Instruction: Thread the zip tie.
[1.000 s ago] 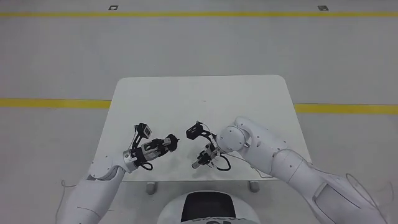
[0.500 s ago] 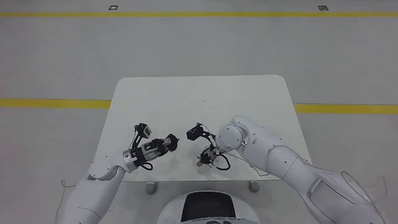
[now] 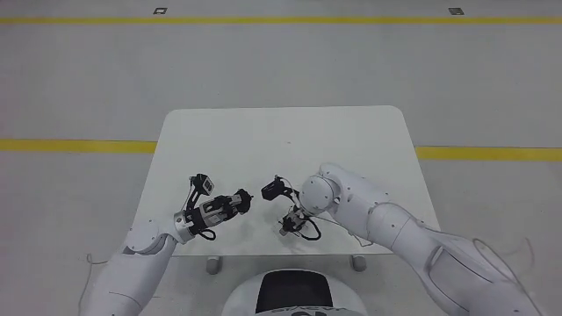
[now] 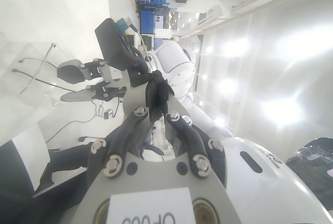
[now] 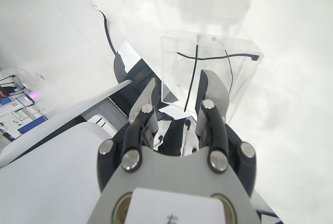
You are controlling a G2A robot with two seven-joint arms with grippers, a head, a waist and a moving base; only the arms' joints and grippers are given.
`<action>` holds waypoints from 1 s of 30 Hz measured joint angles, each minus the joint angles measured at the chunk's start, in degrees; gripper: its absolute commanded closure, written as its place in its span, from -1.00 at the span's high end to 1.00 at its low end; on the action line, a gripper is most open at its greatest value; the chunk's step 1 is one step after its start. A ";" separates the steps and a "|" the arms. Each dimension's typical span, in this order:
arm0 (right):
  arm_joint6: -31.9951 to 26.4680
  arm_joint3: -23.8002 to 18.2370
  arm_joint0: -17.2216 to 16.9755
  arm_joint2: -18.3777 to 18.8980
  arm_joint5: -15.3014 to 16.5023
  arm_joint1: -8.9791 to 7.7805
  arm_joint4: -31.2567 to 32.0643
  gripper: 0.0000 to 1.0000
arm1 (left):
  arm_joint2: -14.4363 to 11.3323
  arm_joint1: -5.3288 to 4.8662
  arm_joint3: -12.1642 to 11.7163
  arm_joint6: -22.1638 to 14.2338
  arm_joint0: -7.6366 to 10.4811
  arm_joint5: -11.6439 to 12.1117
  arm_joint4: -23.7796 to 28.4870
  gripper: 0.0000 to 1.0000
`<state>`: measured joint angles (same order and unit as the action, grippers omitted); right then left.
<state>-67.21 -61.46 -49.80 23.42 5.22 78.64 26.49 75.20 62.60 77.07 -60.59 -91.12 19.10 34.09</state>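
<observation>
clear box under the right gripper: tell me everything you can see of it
The clear box is a see-through, straight-walled container, acrylic by its look, standing upright on the white table near the robot's edge. Three thin black zip ties lie in it, two crossing, one curved alongside. The right gripper hangs over it, partly open, its fingers either side of the longest tie; whether they touch box or tie cannot be told.

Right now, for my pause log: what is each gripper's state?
Left gripper: shut; any contents can't be told.
Right gripper: partly open, at the clear box.
</observation>
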 measured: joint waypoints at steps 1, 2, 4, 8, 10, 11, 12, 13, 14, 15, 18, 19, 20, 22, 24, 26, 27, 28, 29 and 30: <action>-0.05 0.35 0.14 -0.22 -0.16 0.23 0.18 -0.38 | 0.00 0.00 0.00 0.00 0.00 0.00 0.00 -1.00; -0.10 0.61 0.25 -0.37 -0.29 0.41 0.29 -0.38 | 0.00 0.00 0.00 0.00 0.00 0.00 0.00 -1.00; -0.19 1.23 0.48 -0.72 -0.51 0.83 0.49 -0.38 | 0.00 0.00 0.00 0.00 0.00 0.00 0.00 -1.00; -0.32 2.38 0.90 -1.41 -1.02 1.66 1.00 -0.40 | 0.00 0.00 0.00 0.00 0.00 0.00 0.00 -1.00; -0.33 3.05 1.08 -1.74 -1.00 2.10 1.13 -0.42 | 0.00 0.00 0.00 0.00 0.00 0.00 0.00 -1.00; -0.35 3.36 1.18 -1.87 -1.00 2.28 1.22 -0.42 | 0.00 0.00 0.00 0.00 0.00 0.00 0.00 -1.00; -0.35 3.65 1.27 -1.98 -1.01 2.46 1.30 -0.44 | 0.00 0.00 0.00 0.00 0.00 0.00 0.00 -1.00; -0.30 4.02 1.39 -2.11 -1.01 2.71 1.34 -0.44 | 0.00 0.00 0.00 0.00 0.00 0.00 0.00 -1.00; -0.21 4.30 1.46 -2.18 -0.99 2.89 1.34 -0.46 | 0.00 0.00 0.00 0.00 0.00 0.00 0.00 -1.00; -0.11 4.60 1.54 -2.25 -0.92 3.06 1.34 -0.46 | 0.00 0.00 0.00 0.00 0.00 0.00 0.00 -1.00; 0.17 5.64 1.78 -2.57 -0.69 3.69 1.44 -0.48 | 0.00 0.00 0.00 0.00 0.00 0.00 0.00 -1.00; 0.19 6.03 1.89 -2.74 -0.72 3.96 1.55 -0.50 | 0.00 0.00 0.00 0.00 0.00 0.00 0.00 -1.00; 0.17 6.32 1.97 -2.88 -0.78 4.17 1.61 -0.50 | 0.00 0.00 0.00 0.00 0.00 0.00 0.00 -1.00; -0.01 7.01 2.21 -3.21 -1.05 4.68 1.83 -0.52 | 0.00 0.00 0.00 0.00 0.00 0.00 0.00 -1.00; -0.21 7.56 2.42 -3.49 -1.34 5.12 2.06 -0.52 | 0.00 0.00 0.00 0.00 0.00 0.00 0.00 -1.00; -0.38 8.17 2.63 -3.77 -1.53 5.60 2.25 -0.52 | 0.00 0.00 0.00 0.00 0.00 0.00 0.00 -1.00; -0.47 8.43 2.72 -3.89 -1.62 5.80 2.37 -0.52 | 0.00 0.00 0.00 0.00 0.00 0.00 0.00 -1.00; -0.56 8.77 2.83 -4.03 -1.76 6.07 2.48 -0.52 | 0.00 0.00 0.00 0.00 0.00 0.00 0.00 -1.00; -0.59 9.04 2.90 -4.11 -1.82 6.26 2.54 -0.54 | 0.00 0.00 0.00 0.00 0.00 0.00 0.00 -1.00; -0.60 9.32 2.96 -4.19 -1.83 6.44 2.60 -0.54 | 0.00 0.00 0.00 0.00 0.00 0.00 0.00 -1.00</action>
<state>-67.82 -52.14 -46.84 19.24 3.39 85.07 29.09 75.20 62.60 77.07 -60.59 -91.12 19.10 34.09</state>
